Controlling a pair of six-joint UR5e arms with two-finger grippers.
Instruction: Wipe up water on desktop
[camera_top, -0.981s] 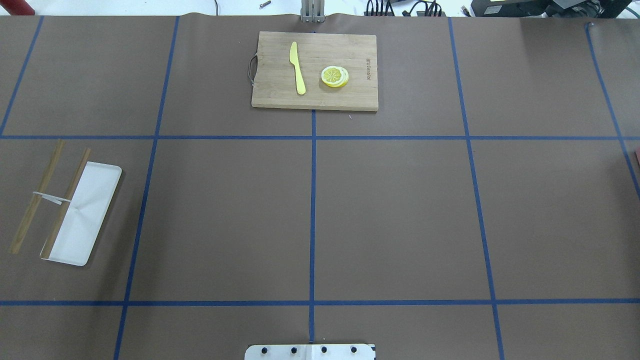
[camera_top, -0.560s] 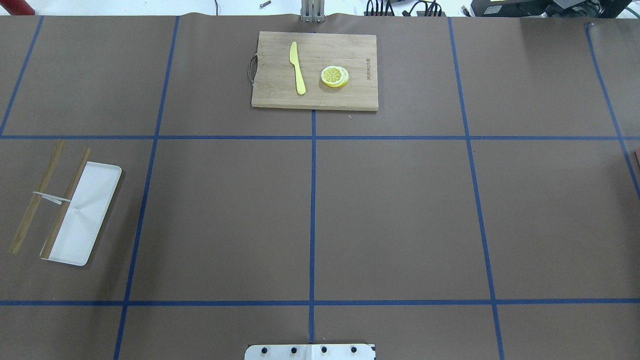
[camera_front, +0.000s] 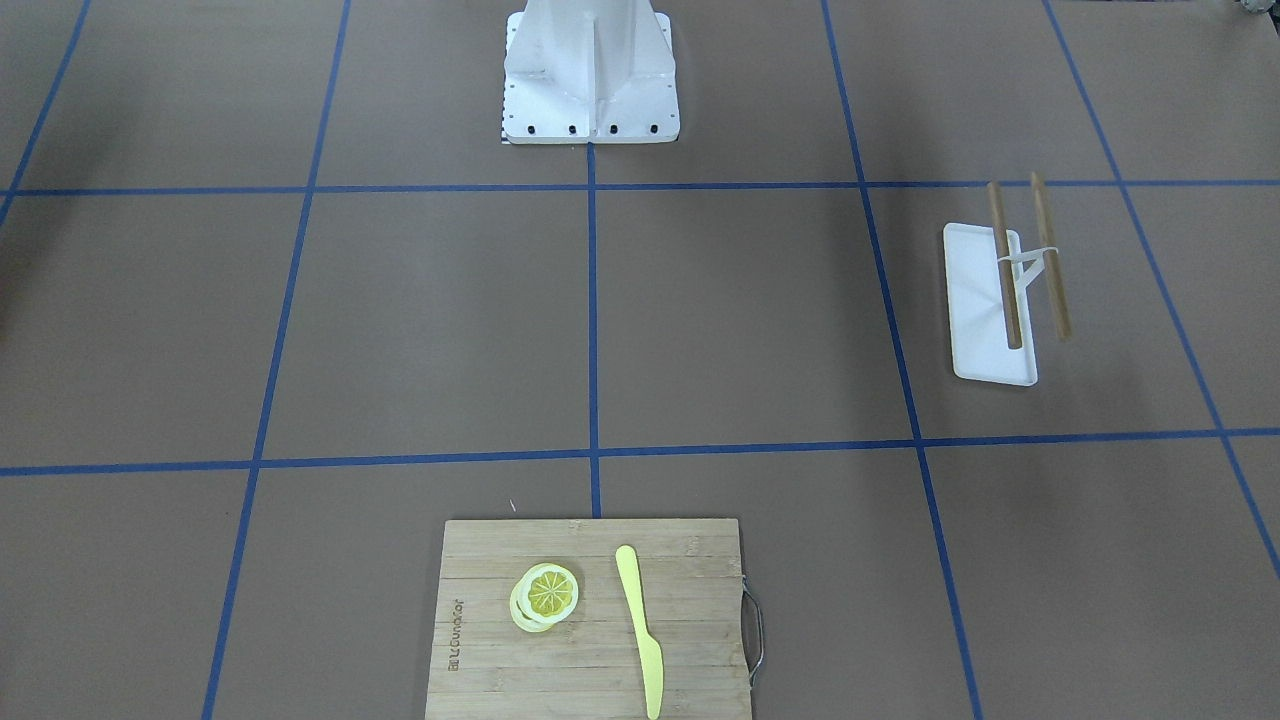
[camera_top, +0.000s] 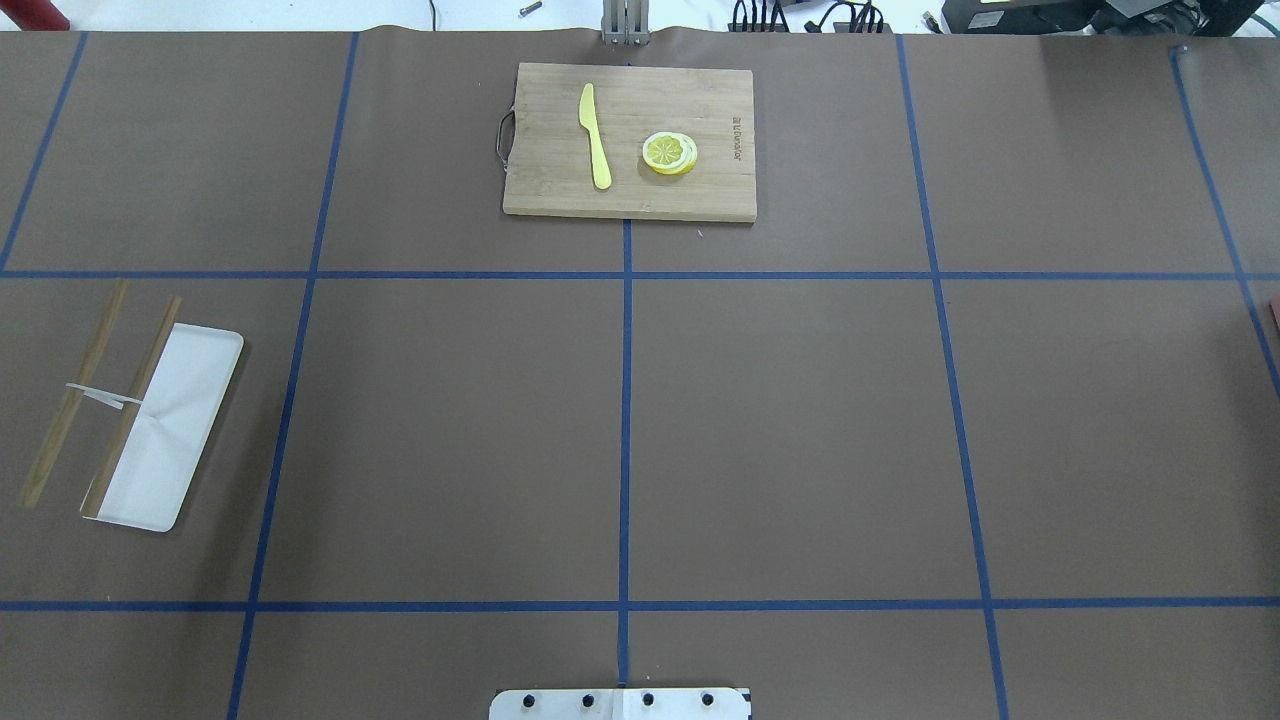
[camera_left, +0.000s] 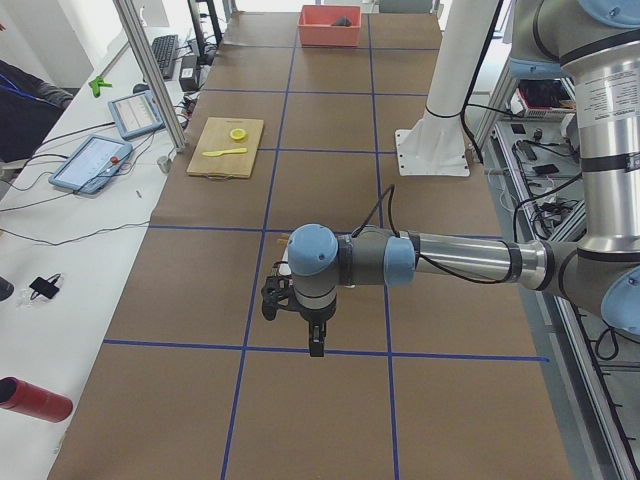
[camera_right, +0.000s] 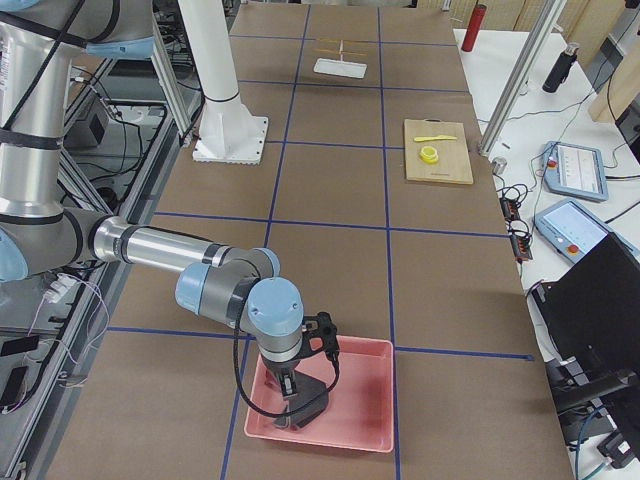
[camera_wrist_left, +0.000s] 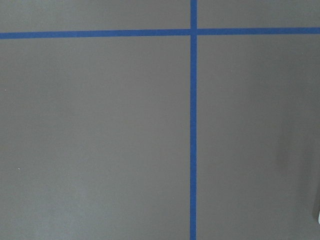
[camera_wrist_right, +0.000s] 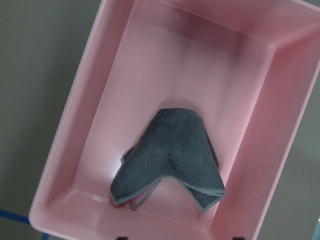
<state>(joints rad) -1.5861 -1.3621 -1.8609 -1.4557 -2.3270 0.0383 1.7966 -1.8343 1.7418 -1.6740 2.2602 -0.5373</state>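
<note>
The desktop (camera_top: 800, 420) is a matte brown surface with a grid of blue tape lines. No water shows on it in any view. My right gripper (camera_right: 290, 385) hangs over a pink tray (camera_right: 365, 395) at the table's right end. A grey cloth (camera_wrist_right: 170, 155) lies crumpled inside the pink tray (camera_wrist_right: 75, 150). Two dark fingertips sit far apart at the bottom edge of the right wrist view, with nothing between them. My left gripper (camera_left: 312, 340) points down well above the desktop near a tape crossing. I cannot tell whether it is open or shut.
At the far middle lies a bamboo cutting board (camera_top: 630, 140) with a yellow knife (camera_top: 596, 135) and lemon slices (camera_top: 669, 152). A white tray (camera_top: 170, 430) with two wooden sticks (camera_top: 75, 390) lies at the left. The robot base (camera_front: 590, 70) stands at the near edge.
</note>
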